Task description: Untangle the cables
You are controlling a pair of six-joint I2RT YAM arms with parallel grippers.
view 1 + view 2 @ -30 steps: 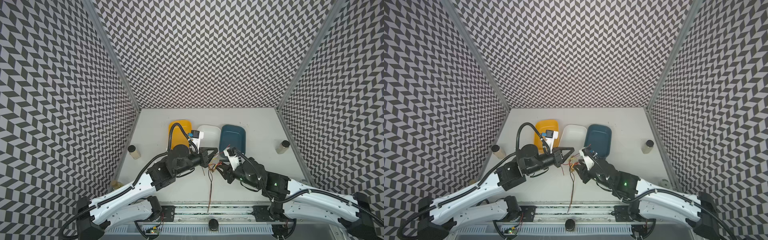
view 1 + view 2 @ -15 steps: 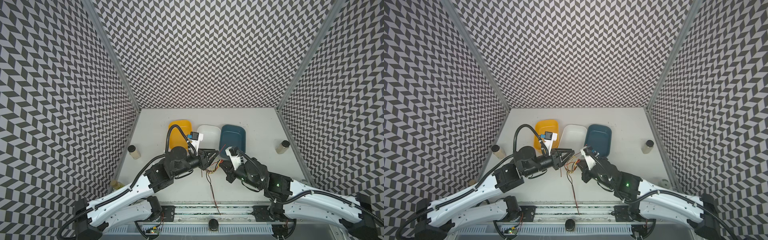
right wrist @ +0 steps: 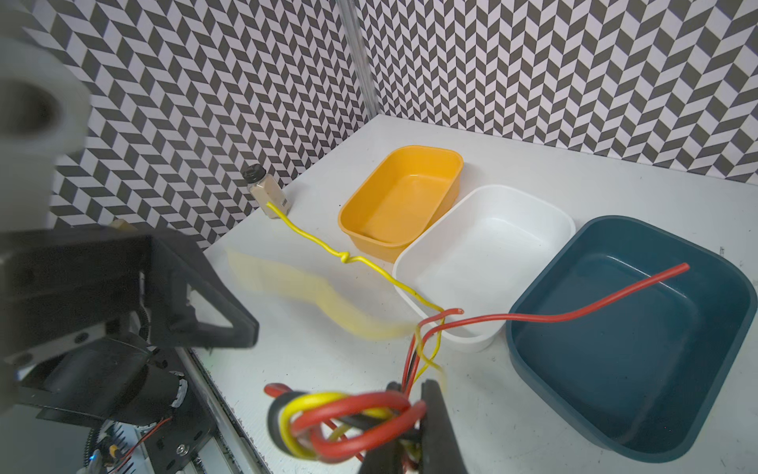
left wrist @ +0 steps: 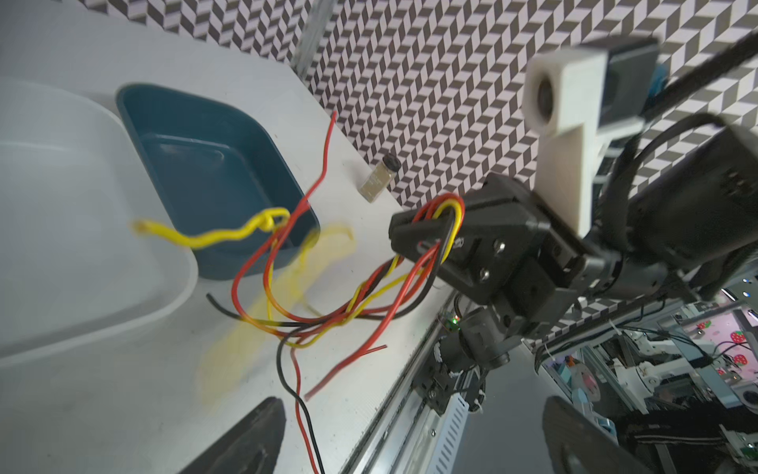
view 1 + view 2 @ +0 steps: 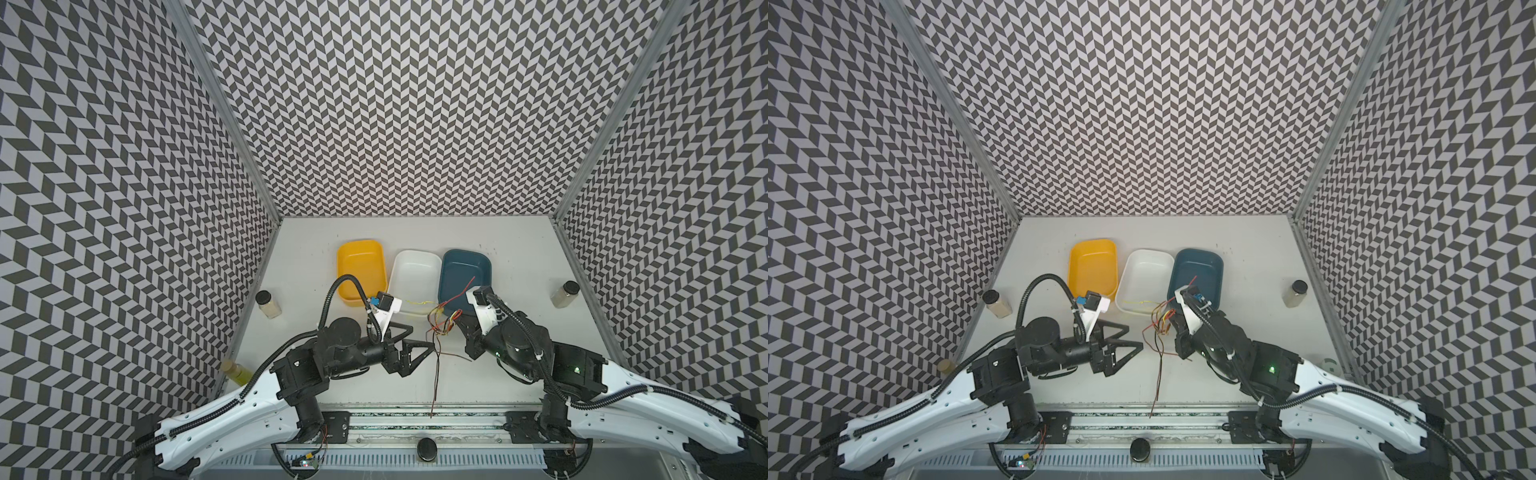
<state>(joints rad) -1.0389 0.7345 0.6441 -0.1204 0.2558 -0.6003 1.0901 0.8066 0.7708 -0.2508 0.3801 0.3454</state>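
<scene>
The right gripper is closed tight on the cables. In the left wrist view its black jaws pinch a loop of red, yellow and black strands, and the rest of the bundle hangs under it in a loose tangle above the table.

The left gripper stands wide apart and holds nothing. In both top views its two triangular fingers point to the hanging strands. One fingertip is just beside them, but I cannot tell if it touches.

The bundle is in the air between the two grippers, in front of the white tub and the blue tub:
- One red end reaches over the blue tub
- A yellow strand with a small knot in it goes out past the near corner of the white tub, in the direction of the yellow tub
- Another yellow strand is only a blur in both wrist views
- A red and a black strand hang down together from the tangle, and their ends come to the front rail of the table

The three tubs stand side by side at the back of the table, and none has a cable lying inside
</scene>
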